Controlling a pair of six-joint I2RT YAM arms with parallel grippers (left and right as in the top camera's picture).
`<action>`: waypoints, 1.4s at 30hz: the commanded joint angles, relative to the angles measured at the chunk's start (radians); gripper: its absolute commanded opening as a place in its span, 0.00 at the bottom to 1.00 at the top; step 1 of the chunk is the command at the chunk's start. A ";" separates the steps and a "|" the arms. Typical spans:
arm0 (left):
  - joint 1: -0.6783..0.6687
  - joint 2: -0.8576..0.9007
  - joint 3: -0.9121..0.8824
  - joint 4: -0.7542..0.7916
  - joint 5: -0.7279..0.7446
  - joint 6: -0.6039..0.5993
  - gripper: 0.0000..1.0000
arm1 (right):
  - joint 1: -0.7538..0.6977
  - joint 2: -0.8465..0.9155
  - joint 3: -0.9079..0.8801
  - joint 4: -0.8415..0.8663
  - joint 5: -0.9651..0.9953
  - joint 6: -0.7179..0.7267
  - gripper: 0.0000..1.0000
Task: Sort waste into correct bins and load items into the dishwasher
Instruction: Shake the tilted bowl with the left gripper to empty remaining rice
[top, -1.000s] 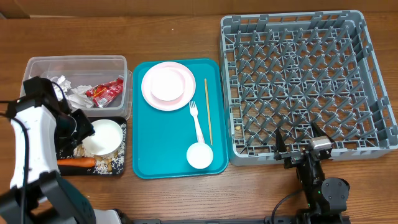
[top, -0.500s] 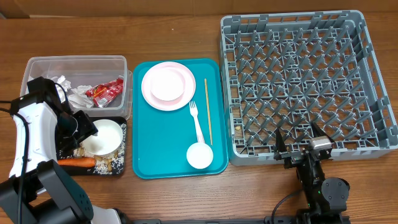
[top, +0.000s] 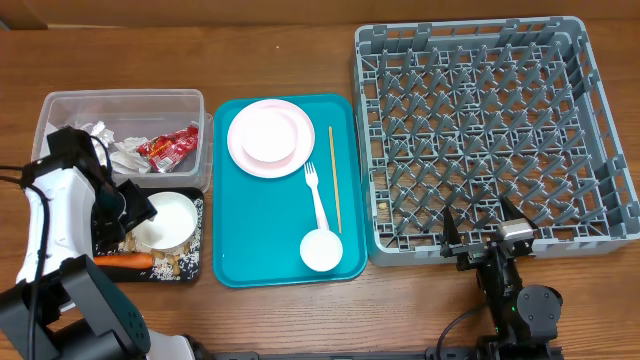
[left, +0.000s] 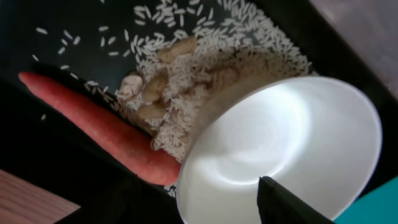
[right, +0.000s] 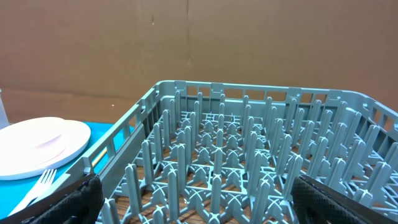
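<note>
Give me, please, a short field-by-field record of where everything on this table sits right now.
left gripper: at the left rim of the white bowl, over the black tray; part open
right gripper: open, empty, at the near edge of the dish rack
black tray: white bowl, carrot, rice
clear tub: napkins, red wrapper
teal tray: pink plate, fork, chopstick, small cup
dish rack: no dishes loaded

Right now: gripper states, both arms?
Left gripper: part open; one finger shows over the white bowl.
Right gripper: open, holding nothing.
</note>
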 joint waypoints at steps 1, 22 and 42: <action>-0.005 0.005 -0.031 0.015 -0.013 -0.014 0.62 | 0.005 -0.008 -0.011 0.004 0.001 -0.005 1.00; -0.006 0.005 -0.108 0.105 -0.013 -0.048 0.32 | 0.005 -0.008 -0.011 0.004 0.001 -0.005 1.00; 0.002 -0.009 0.134 -0.141 0.006 -0.047 0.08 | 0.005 -0.008 -0.011 0.004 0.001 -0.005 1.00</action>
